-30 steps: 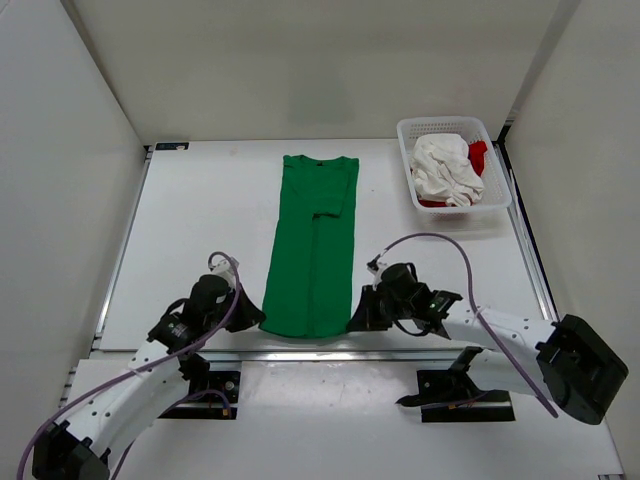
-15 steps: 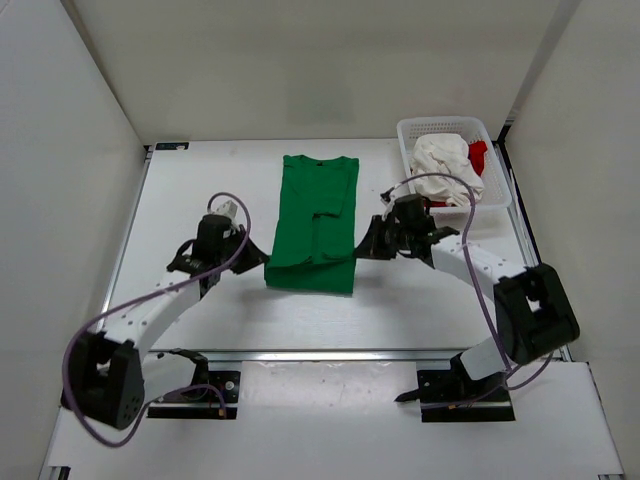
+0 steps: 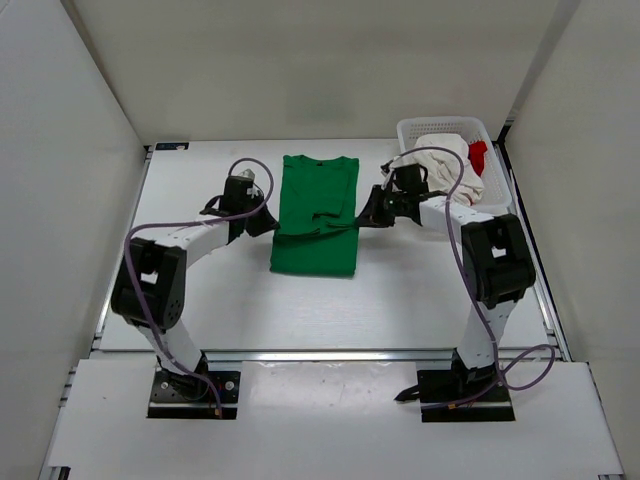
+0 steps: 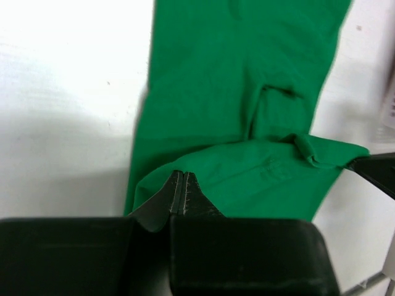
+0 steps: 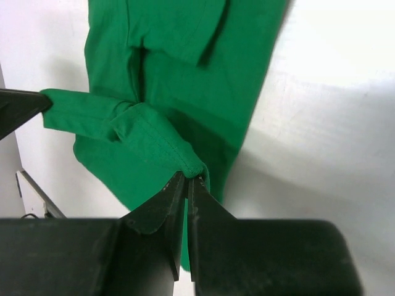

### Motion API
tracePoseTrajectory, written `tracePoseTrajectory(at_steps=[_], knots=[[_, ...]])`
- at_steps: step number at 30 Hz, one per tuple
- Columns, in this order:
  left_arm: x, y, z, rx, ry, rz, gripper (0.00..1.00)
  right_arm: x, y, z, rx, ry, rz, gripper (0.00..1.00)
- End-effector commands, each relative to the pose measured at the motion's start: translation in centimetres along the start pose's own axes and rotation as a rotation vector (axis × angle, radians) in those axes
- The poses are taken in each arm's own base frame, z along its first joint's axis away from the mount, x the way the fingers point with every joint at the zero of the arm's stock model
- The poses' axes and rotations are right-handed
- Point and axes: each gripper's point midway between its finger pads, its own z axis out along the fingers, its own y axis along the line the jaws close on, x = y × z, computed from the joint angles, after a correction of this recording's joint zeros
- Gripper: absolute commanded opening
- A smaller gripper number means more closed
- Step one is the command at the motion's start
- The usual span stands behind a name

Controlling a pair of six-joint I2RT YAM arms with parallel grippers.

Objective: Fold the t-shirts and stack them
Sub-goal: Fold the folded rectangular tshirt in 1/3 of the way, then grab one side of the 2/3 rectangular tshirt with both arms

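Green t-shirt [image 3: 315, 215] on the table [image 3: 200, 290], lying just to the left of the basket [image 3: 440, 121] and apart from it. The garment forms a narrow strip with its sleeves folded inward. Its collar end is level with the basket, and its other end is doubled over on top of the lower layer.

The doubled-over edge is raised off the lower layer and stretched between the two pincers. The left gripper [image 3: 266, 226], on the side of the shirt away from the basket, is closed on one corner of this edge. In the left wrist view its fingertips [image 4: 183, 185] meet with green cloth [image 4: 247, 92] pinched between them. The right gripper [image 3: 363, 222], between the shirt and the basket, is closed on the opposite corner. In the right wrist view the rolled hem [image 5: 185, 74] enters the closed tips [image 5: 187, 182].

White t-shirt [image 3: 445, 165], crumpled, inside the basket. Red t-shirt [image 3: 477, 152], also inside the basket, shows at the far right beside the white one. The right arm passes over the basket's left wall.
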Motion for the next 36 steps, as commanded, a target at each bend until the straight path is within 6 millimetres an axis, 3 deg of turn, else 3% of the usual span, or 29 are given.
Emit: tracePoseTrajectory(at_steps=[1, 6, 7, 9, 11, 13, 15, 17, 18, 21, 23, 30, 34, 35, 36], knots=[[-2.6, -0.4, 0.8, -0.005, -0.056, 0.009, 0.02, -2.2, 0.3, 0.2, -0.016, -0.024, -0.031, 0.00], [-3.8, -0.2, 2.4, 0.000, -0.068, -0.021, 0.06, -2.9, -0.4, 1.5, -0.009, -0.001, -0.027, 0.03], [-3.9, 0.1, 2.5, 0.004, -0.067, -0.045, 0.11, -3.1, -0.2, 1.6, -0.005, -0.004, -0.028, 0.04], [-4.9, -1.1, 1.9, 0.068, -0.107, -0.056, 0.24, -3.6, -0.3, 1.4, -0.001, -0.012, -0.020, 0.09], [-5.8, -2.0, 0.7, 0.120, -0.148, -0.081, 0.37, -4.2, 0.0, 0.6, 0.007, -0.030, -0.029, 0.22], [-6.9, -3.1, -1.4, 0.164, -0.212, -0.085, 0.45, -4.5, 0.9, 0.1, 0.017, -0.043, -0.050, 0.30], [-6.7, -3.9, -2.9, 0.181, -0.224, -0.075, 0.45, -4.9, 1.6, -1.2, 0.059, -0.083, -0.069, 0.33], [-5.1, -3.9, -4.1, 0.172, -0.219, -0.062, 0.42, -2.7, 1.6, -1.3, 0.083, -0.080, -0.055, 0.33], [-3.7, -4.1, -4.1, 0.180, -0.198, -0.056, 0.41, -3.4, 2.6, -2.3, 0.064, -0.132, -0.076, 0.32], [1.0, -4.1, -4.8, 0.200, -0.167, -0.037, 0.40, 1.9, 2.8, -1.4, 0.018, -0.085, -0.061, 0.17], [4.2, -2.6, -4.3, 0.182, -0.123, -0.041, 0.39, 4.7, 3.3, -0.5, -0.004, -0.029, -0.079, 0.10], [9.0, 1.7, -1.2, 0.084, 0.044, -0.046, 0.35, 9.7, 1.2, 0.8, 0.051, 0.084, -0.074, 0.00], [11.9, 4.1, -1.8, 0.036, 0.064, -0.062, 0.35, 13.0, -0.8, 0.3, 0.102, 0.122, -0.040, 0.00], [12.2, 4.4, -1.9, 0.032, 0.063, -0.062, 0.34, 13.0, -0.9, 0.2, 0.105, 0.112, -0.044, 0.00], [13.2, 5.0, -2.3, 0.030, 0.077, -0.071, 0.34, 14.4, -1.6, -0.1, 0.117, 0.139, -0.032, 0.00]])
